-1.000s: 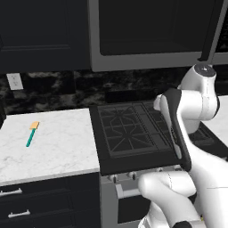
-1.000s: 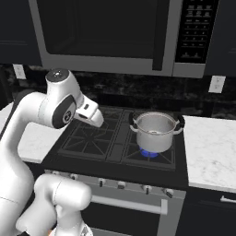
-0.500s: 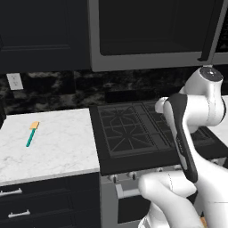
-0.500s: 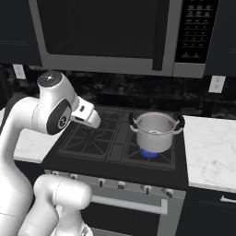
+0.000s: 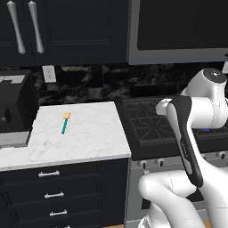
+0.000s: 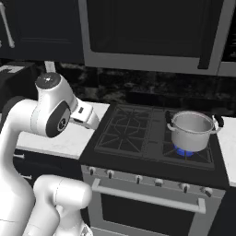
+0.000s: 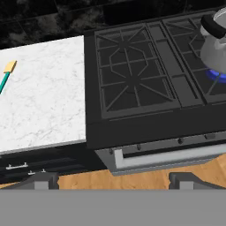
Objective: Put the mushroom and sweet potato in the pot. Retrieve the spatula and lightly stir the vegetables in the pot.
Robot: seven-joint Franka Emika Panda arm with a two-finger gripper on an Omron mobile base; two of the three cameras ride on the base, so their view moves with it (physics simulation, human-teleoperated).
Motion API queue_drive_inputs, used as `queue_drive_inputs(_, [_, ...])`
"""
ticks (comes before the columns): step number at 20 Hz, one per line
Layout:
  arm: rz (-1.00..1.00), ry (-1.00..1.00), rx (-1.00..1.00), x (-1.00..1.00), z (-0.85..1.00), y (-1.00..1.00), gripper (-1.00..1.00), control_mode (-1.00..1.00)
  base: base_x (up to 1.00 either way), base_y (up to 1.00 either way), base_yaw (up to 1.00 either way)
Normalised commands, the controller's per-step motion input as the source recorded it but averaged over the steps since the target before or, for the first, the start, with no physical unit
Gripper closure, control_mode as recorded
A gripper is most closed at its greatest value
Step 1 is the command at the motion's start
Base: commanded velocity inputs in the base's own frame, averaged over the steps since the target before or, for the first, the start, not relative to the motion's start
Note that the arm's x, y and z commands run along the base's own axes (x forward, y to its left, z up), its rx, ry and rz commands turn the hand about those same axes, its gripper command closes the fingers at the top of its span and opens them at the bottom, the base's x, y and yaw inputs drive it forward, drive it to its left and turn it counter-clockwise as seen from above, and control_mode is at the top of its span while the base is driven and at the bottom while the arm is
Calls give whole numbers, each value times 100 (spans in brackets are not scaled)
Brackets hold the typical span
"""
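Pot [image 6: 192, 131] on front right burner of stove [image 6: 138, 138], blue flame [image 6: 185, 151] under it, black handles out to either side; contents not visible. In hand view pot [image 7: 215, 42] sits at right edge. Spatula [image 5: 65, 123] flat on white marble counter [image 5: 84, 133] left of stove, well apart from pot, yellow blade toward backsplash, teal handle toward front. Gripper [image 7: 113, 178] high above floor before oven, fingertips [image 7: 42, 179] spread wide, nothing between them. Black coffee maker [image 5: 13, 111] at counter's left end.
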Motion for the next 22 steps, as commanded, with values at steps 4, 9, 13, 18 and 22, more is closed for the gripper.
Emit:
queue_drive_inputs(4, [0,0,0,0,0,0,-100,100,0,100,15])
queue_drive_inputs(9, [0,0,0,0,0,0,-100,100,32,77,5])
queue_drive_inputs(13, [0,0,0,0,0,0,-100,100,44,66,0])
queue_drive_inputs(18, [0,0,0,0,0,0,-100,100,56,42,0])
queue_drive_inputs(22, [0,0,0,0,0,0,-100,100,44,16,0])
